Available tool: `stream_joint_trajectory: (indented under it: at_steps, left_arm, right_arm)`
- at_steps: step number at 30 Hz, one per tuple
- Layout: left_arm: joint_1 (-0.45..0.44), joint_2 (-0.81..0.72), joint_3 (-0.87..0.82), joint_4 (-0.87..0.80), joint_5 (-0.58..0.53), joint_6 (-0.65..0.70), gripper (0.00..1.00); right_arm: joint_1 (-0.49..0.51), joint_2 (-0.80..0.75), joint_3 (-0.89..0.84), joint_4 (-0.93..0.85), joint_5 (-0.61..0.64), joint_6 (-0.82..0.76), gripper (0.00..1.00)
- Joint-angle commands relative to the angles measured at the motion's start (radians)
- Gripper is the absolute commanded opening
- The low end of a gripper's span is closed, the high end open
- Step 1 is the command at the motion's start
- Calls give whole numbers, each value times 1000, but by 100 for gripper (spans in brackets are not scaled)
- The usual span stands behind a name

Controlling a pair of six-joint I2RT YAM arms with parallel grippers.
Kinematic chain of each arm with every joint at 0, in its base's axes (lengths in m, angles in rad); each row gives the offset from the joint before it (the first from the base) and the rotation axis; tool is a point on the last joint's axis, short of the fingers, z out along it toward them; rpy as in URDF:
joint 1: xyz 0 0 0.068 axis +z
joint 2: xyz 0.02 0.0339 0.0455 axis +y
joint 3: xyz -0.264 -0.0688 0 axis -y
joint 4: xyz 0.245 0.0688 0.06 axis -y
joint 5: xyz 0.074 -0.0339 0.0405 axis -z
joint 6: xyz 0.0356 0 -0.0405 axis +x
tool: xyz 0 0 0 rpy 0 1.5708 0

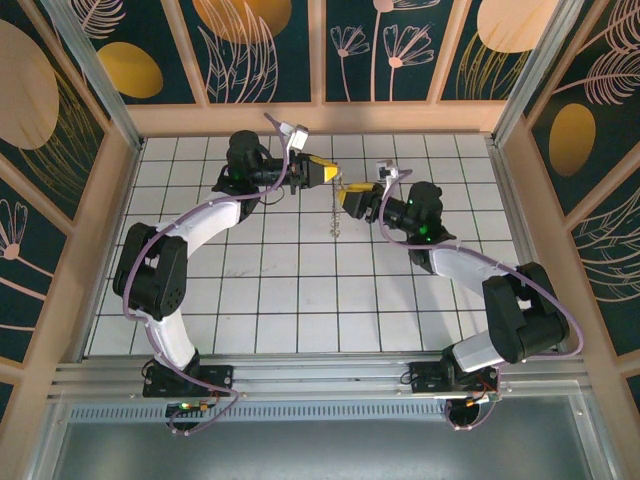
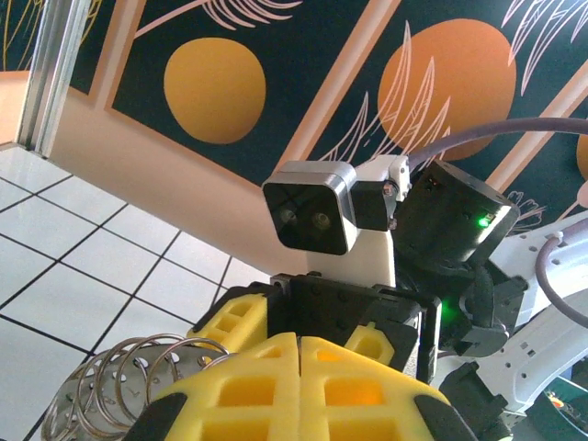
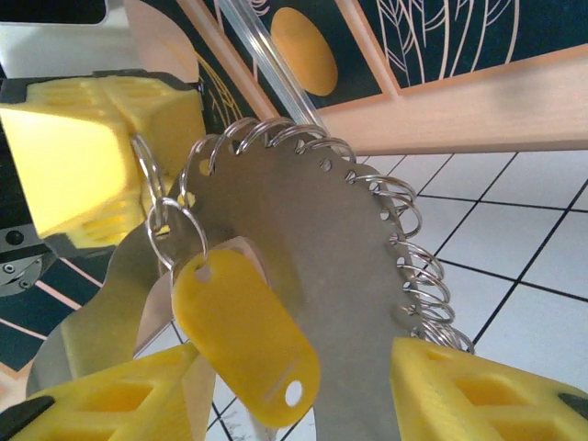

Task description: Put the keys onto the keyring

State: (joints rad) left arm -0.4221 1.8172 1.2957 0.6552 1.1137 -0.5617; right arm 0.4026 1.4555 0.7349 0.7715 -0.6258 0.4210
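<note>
My L gripper (image 2: 299,363) is pinching tight on the keyring (image 3: 312,230), gripping its rim at upper left of the R wrist view. The ring's flat grey plate is spreading across frame centre w/ small loops along its edge. My R gripper (image 3: 285,372) is standing w/ jaws apart at the bottom. The key (image 3: 243,335), yellow head, is hanging off a small loop btwn my fingers, overlapping the left one. Top view: both grippers are meeting upper centre, over the tiles (image 1: 270,290).

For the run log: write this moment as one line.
left gripper shut on keyring | right gripper open, straddling key | key hanging on keyring
</note>
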Motion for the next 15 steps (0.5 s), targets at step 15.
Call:
stream_joint_trajectory:
  at_steps: [15]
  left_arm:
    - [-3, -44, -19, 103, -17, -37, 0]
  right_arm:
    - [62, -6, 86, -104, 48, -120, 22]
